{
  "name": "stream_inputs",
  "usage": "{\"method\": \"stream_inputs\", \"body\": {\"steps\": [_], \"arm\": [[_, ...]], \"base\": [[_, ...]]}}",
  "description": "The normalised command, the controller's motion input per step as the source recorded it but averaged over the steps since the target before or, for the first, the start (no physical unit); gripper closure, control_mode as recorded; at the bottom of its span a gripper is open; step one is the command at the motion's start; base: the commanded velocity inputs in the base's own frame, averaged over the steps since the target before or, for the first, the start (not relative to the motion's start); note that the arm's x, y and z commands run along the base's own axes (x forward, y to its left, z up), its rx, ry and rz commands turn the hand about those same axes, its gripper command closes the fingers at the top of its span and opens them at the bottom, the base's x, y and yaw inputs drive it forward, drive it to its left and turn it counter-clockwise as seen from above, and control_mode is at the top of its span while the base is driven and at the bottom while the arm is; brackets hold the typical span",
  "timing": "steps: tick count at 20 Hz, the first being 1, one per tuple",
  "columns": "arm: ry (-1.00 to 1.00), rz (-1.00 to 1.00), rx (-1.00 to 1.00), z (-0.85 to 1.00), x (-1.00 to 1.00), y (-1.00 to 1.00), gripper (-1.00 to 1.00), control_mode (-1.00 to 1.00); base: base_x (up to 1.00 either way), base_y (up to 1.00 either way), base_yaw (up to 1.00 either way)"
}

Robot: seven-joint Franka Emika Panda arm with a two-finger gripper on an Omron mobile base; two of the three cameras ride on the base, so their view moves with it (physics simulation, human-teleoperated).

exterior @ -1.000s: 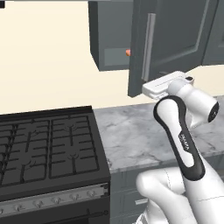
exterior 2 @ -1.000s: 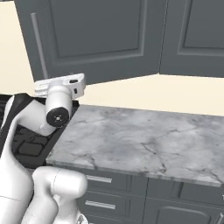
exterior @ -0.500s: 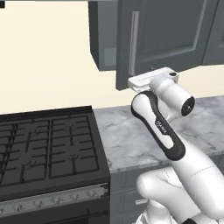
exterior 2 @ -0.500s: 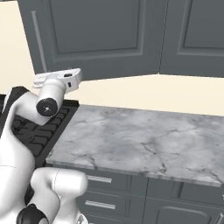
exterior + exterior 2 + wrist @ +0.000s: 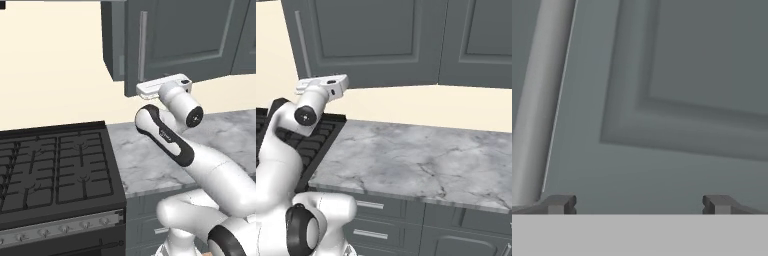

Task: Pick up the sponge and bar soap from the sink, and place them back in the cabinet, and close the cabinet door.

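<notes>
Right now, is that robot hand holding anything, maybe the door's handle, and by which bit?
Nothing is held. The gripper is open, its two fingertips wide apart with only bare space between them, right up against the cabinet door. The bar handle lies beside it, ungripped.

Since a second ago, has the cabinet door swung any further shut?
Yes. In the left base view the cabinet door has swung left toward the cabinet, now covering most of the opening, including where the small orange item showed. The open gripper faces its panel.

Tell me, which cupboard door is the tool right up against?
The cabinet door with the bar handle, above the stove side; the open tool faces its lower panel.
</notes>
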Motion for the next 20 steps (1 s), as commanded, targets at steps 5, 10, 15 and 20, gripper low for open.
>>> {"method": "stream_inputs", "body": {"steps": [5,10,15,20], "arm": [[0.0,-0.08,0.0,0.0,0.47,0.0,-1.0,-1.0],[0.0,-0.08,0.0,0.0,0.45,0.0,-1.0,-1.0],[0.0,-0.07,0.0,0.0,0.43,0.0,-1.0,-1.0],[0.0,-0.04,0.0,0.0,0.36,0.0,-1.0,-1.0]], "base": [[0.0,0.0,0.0],[0.0,0.0,0.0],[0.0,0.0,0.0],[0.0,0.0,0.0]]}}
